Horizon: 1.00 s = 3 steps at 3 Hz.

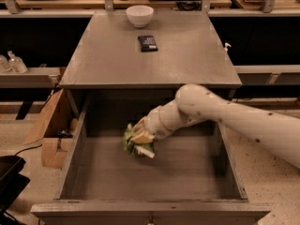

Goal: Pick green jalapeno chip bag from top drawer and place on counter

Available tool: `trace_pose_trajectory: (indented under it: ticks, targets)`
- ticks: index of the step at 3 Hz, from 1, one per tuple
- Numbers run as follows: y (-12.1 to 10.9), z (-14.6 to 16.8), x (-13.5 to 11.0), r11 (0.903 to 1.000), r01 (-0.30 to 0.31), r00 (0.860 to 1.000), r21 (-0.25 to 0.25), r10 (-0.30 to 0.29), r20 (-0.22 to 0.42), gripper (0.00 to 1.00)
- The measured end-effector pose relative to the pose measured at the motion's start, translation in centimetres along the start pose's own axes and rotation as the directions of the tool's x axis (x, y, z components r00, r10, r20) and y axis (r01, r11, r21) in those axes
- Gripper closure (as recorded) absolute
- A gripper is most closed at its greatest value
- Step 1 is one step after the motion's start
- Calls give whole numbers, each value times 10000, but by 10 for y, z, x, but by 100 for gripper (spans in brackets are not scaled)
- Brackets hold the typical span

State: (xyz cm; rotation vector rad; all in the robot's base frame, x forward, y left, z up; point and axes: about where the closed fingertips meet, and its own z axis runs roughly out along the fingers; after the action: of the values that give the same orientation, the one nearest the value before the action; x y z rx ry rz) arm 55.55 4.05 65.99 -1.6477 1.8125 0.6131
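The top drawer (150,209) stands pulled open below the grey counter (187,55). My gripper (141,138) reaches down into the drawer from the right, at its back left part. It is shut on the green jalapeno chip bag (127,140), which is crumpled in its grasp and held slightly above the drawer bottom. The bag's white edge sticks out below the fingers. My white arm crosses the drawer's right side.
A white bowl (139,15) and a small dark navy packet (147,42) lie on the counter's back part. Open cardboard boxes (51,135) stand on the floor left of the drawer. Clear bottles (14,62) sit on a low shelf at the left.
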Motion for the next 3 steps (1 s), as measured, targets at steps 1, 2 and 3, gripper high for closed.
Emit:
trace_pose_trajectory:
  ticks: [1, 2, 3]
  targets:
    - [-22, -85, -28, 9998, -170, 9856, 91, 152, 1682, 100]
    - [-57, -186, -64, 9969, -407, 9657, 666, 222, 2587, 100]
    - [-76, -246, -91, 9913, -446, 9638, 1238, 100, 2664, 100]
